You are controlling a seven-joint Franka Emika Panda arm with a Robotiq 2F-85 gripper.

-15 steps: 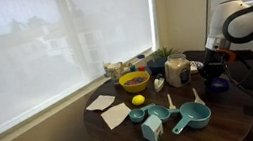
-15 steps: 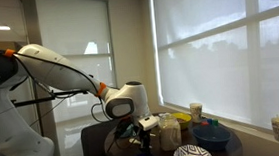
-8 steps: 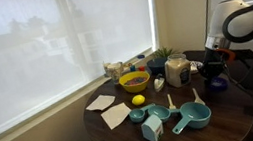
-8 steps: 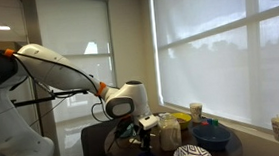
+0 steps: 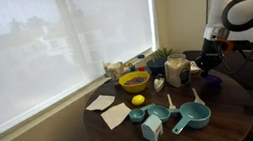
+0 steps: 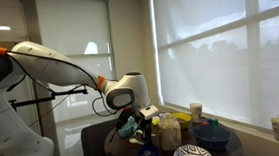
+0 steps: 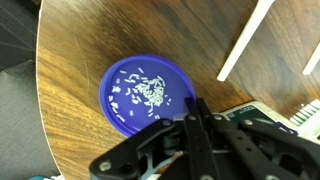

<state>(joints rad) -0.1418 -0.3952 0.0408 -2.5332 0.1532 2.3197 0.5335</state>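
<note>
A robot gripper point(image 7: 192, 108) hangs over a round wooden table point(image 7: 70, 40), its 2 fingers nearly closed. Between the fingertips in the wrist view, lifted by its rim, is a blue dish point(image 7: 135, 95) holding white flakes, close to the table's curved edge. A white strip point(image 7: 245, 40) lies apart from the dish.

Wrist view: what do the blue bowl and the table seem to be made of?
The blue bowl looks like plastic or glazed ceramic: even colour, soft shine; I cannot tell which. The table looks like dark wood or veneer, smooth and slightly glossy: long grain lines run across it.
</note>
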